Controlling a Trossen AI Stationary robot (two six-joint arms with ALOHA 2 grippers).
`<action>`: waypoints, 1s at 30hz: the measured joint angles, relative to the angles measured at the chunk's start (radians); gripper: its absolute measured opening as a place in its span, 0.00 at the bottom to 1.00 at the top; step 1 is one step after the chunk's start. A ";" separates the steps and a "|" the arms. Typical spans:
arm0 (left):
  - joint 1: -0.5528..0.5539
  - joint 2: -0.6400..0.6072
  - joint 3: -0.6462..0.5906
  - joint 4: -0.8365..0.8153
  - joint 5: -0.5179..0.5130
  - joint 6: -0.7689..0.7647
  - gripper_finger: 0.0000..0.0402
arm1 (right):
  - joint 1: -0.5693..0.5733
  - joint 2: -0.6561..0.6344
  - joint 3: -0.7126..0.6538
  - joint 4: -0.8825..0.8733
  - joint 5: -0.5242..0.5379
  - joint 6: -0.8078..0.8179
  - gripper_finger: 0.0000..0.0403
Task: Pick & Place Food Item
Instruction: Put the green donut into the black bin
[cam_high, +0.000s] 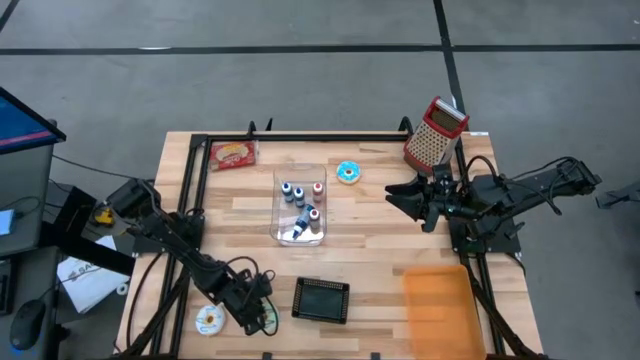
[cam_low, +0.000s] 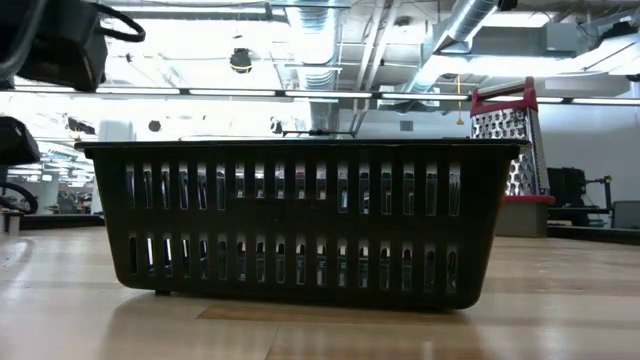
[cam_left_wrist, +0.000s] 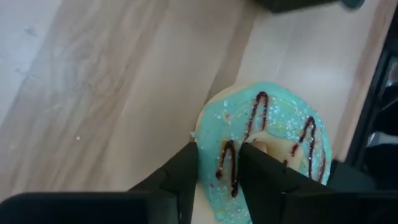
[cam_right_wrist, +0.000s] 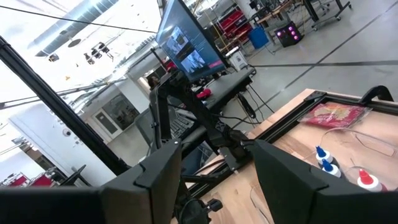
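Note:
A donut (cam_left_wrist: 267, 134) with pale teal icing and dark drizzle lies flat on the wooden table near its front left corner; in the high view it is mostly hidden by my left gripper. My left gripper (cam_high: 228, 316) comes down onto it, its fingers closed on one side of the ring (cam_left_wrist: 221, 168). My right gripper (cam_high: 405, 195) hangs open above the table's right side, nothing between its fingers (cam_right_wrist: 217, 174). My left gripper pinches the donut's ring (cam_left_wrist: 225, 163) between its two fingers, one finger (cam_left_wrist: 261, 168) at the hole and the other (cam_left_wrist: 183, 171) outside the rim. The fingers slant steeply down from above. The donut lies flat on the table.
A black slatted basket (cam_high: 320, 299) stands just right of the donut, filling the low view (cam_low: 300, 220). A clear tray of small bottles (cam_high: 300, 205), a blue donut (cam_high: 348, 172), a red packet (cam_high: 233, 153), a grater (cam_high: 435, 132) and an orange tray (cam_high: 440, 300) are on the table.

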 joint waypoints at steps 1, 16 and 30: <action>0.000 -0.004 0.000 0.003 -0.007 -0.007 0.25 | 0.000 0.000 0.000 0.000 0.000 0.000 0.48; 0.003 -0.211 0.000 -0.009 -0.194 -0.049 0.25 | 0.000 0.000 0.000 -0.002 -0.003 -0.004 0.48; 0.266 -0.160 0.000 0.281 -0.130 0.311 0.25 | 0.026 0.000 0.000 -0.009 -0.003 -0.027 0.48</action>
